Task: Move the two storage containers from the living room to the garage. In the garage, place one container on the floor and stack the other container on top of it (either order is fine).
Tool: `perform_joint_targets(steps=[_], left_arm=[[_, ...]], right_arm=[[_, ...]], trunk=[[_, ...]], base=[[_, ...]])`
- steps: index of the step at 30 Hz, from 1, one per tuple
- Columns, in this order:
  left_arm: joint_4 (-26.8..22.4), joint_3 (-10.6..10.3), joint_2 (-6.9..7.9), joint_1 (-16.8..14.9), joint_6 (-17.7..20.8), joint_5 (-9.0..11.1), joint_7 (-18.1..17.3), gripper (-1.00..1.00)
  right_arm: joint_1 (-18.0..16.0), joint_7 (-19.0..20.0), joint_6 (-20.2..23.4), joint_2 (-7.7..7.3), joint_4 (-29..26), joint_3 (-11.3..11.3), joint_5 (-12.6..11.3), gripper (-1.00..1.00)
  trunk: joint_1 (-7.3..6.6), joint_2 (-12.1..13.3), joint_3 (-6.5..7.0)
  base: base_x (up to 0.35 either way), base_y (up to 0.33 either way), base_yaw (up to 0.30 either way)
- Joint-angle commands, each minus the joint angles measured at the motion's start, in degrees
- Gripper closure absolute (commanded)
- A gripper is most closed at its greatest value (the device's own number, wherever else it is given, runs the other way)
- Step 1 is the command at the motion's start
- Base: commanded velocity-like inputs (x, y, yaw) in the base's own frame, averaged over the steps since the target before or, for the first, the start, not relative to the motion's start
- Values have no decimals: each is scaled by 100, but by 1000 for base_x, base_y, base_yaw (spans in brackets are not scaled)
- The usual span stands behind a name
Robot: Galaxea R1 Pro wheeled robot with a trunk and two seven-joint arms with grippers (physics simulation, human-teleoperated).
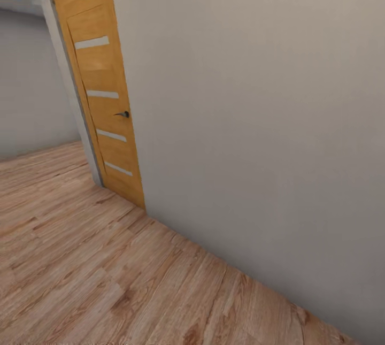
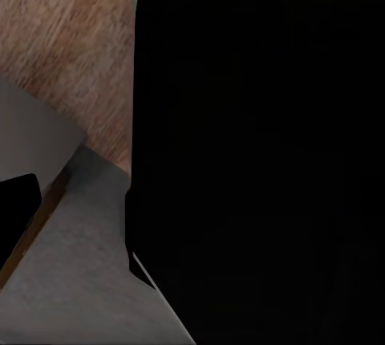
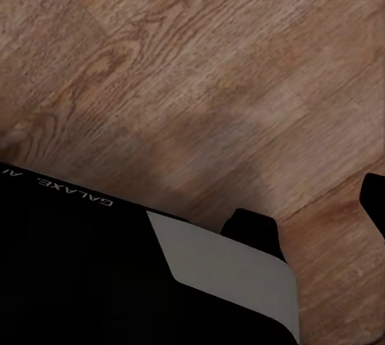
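So from the head view, a wall [image 1: 256, 120] runs along the right side, with the plank floor [image 1: 80, 259] spreading out left of it and meeting its base. A door [image 1: 101, 88] sits in that wall toward the far left end, handle [image 1: 123, 114] on its right edge. Past the door another wall [image 1: 27, 83] stands further back.

1. A home interior is showing here, by the look of a hallway or room corner in a simulated house
2. A light wood plank floor [image 1: 80, 259] is running across the ground, and the same planks [image 3: 208, 80] are lying under the robot's body
3. A plain pale wall [image 1: 256, 120] is standing bare
4. An orange-brown wooden door [image 1: 104, 93] with narrow frosted strips and a dark lever handle [image 1: 123, 114] is sitting shut
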Motion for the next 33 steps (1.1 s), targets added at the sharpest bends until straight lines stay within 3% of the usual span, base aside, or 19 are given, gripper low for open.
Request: perform_joint_targets(steps=[1, 7, 33], left_arm=[[-2, -1, 0, -1, -3, 47, 1, -100], [-2, -1, 7, -1, 4, 50, -29, -100], [-2, -1, 26, -1, 5, 56, -61, -100]], right_arm=[[-7, 7, 4, 3, 12, 49, -56, -100], [-7, 7, 3, 3, 12, 49, -56, -100], [-7, 7, 3, 3, 12, 49, -56, -100]], trunk=[[0, -3, -5], [0, -3, -5], [0, -3, -5]], base=[[0, 0, 270], [158, 0, 271], [320, 0, 271]])
